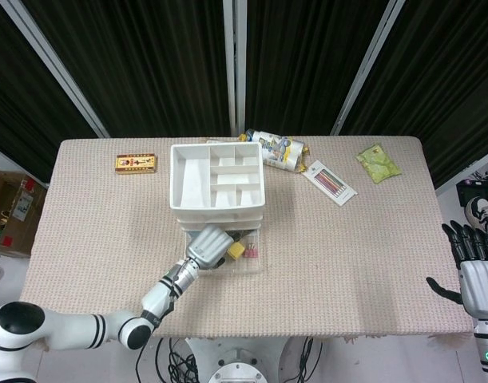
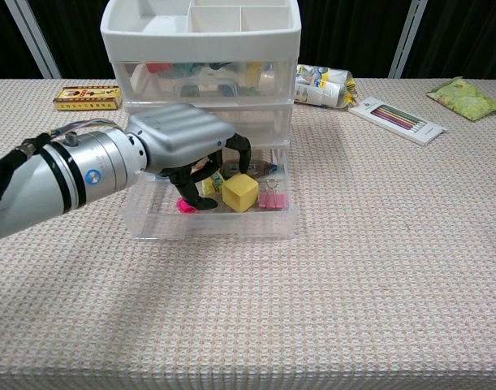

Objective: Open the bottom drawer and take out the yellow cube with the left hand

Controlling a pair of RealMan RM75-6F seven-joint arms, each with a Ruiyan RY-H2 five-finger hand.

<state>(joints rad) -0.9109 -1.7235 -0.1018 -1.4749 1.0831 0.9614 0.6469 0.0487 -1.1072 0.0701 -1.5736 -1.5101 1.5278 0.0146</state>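
Here the left hand (image 2: 187, 146) reached in from the left edge of the chest view, its silver back turned upward and its dark fingers (image 2: 239, 154) curled down into the pulled-out bottom drawer (image 2: 211, 223) at the middle of the frame. The forearm ran low across the table (image 2: 353, 284) from the lower left, wrist level with the drawer's rim. The fingertips arched over the yellow cube (image 2: 240, 192), one of them just at its top edge, but whether they actually touched or gripped it could not be told; the cube sat on the drawer floor, right of centre, and nothing was plainly held. Beside the cube lay pink binder clips (image 2: 271, 200) toward the right wall, and a small magenta disc (image 2: 185, 205) showed under the palm at the left. The drawer unit (image 2: 200, 32) stood behind, its white divided top in the upper middle of the frame. In the head view the same hand (image 1: 208, 246) covered the left part of the open drawer just below the unit, the arm trailing to the lower left corner. The right hand (image 1: 474, 267) hung at the far right edge of that view, off the table, fingers spread and holding nothing.
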